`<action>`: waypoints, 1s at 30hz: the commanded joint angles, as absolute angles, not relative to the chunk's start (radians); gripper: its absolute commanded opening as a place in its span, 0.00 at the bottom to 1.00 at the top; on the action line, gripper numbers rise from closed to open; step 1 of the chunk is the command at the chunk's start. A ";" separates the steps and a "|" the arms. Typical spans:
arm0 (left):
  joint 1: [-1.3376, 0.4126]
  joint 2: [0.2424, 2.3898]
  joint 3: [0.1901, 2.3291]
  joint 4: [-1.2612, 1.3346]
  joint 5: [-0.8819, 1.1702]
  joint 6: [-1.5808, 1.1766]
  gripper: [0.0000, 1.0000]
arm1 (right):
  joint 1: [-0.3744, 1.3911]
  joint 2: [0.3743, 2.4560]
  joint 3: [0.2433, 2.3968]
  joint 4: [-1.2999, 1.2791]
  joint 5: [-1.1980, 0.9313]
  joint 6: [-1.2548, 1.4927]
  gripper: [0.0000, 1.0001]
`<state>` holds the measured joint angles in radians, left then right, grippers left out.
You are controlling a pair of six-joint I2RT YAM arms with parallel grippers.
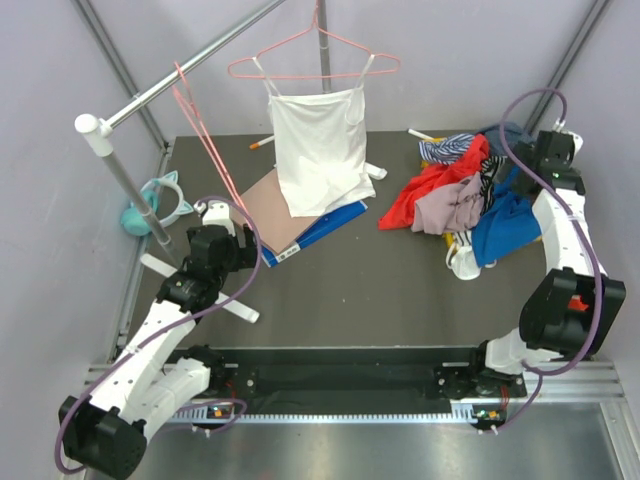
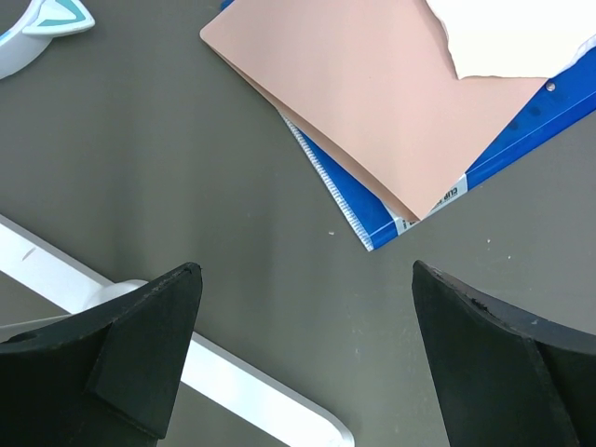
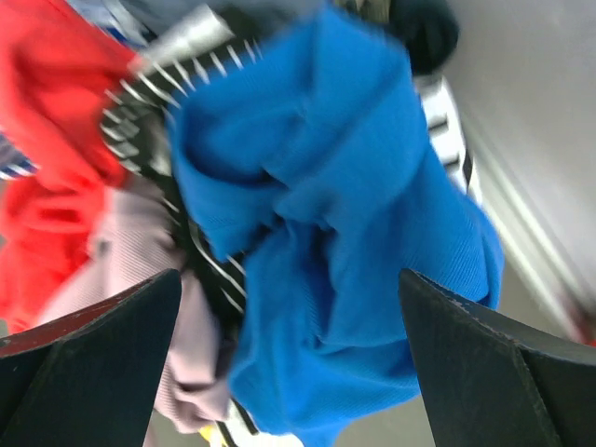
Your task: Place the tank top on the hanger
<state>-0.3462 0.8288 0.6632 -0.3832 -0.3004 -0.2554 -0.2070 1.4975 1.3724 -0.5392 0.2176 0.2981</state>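
Royal-blue floppy fabric tank top (image 3: 326, 214) lies bunched at twelve o'clock of our open right jaws; our left jaws, also open, sit well apart.

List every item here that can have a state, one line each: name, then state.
tank top: crumpled in the clothes pile, not hung
hanger: bare, hanging from the rail
camisole: hung on the second hanger
red garment: crumpled in the pile
left gripper: open, empty
right gripper: open, over the tank top
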 commanded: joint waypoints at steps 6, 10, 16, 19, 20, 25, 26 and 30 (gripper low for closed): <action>-0.347 0.831 0.660 -0.325 -0.305 -0.250 0.99 | -0.258 1.515 1.256 -0.492 0.101 0.339 1.00; -0.348 0.825 0.657 -0.325 -0.310 -0.252 0.99 | -0.261 1.532 1.236 -0.482 0.086 0.341 0.96; -0.347 0.816 0.657 -0.324 -0.316 -0.253 0.99 | -0.264 1.490 1.223 -0.445 0.043 0.319 0.42; -0.348 0.815 0.655 -0.324 -0.316 -0.253 0.99 | -0.267 1.457 1.250 -0.462 0.064 0.302 0.03; -0.347 0.816 0.655 -0.324 -0.316 -0.255 0.99 | -0.265 1.448 1.264 -0.472 0.074 0.289 0.00; -0.348 0.811 0.655 -0.321 -0.318 -0.256 0.99 | -0.267 1.349 1.414 -0.531 0.107 0.232 0.00; -0.348 0.813 0.655 -0.319 -0.318 -0.256 0.99 | -0.265 1.333 1.439 -0.537 0.109 0.221 0.00; -0.348 0.818 0.657 -0.321 -0.313 -0.256 0.99 | -0.256 1.244 1.563 -0.509 0.085 0.219 0.00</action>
<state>-0.3462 0.8272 0.6579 -0.3702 -0.3046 -0.2558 -0.2535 1.3945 1.3972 -0.5865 0.0925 0.2474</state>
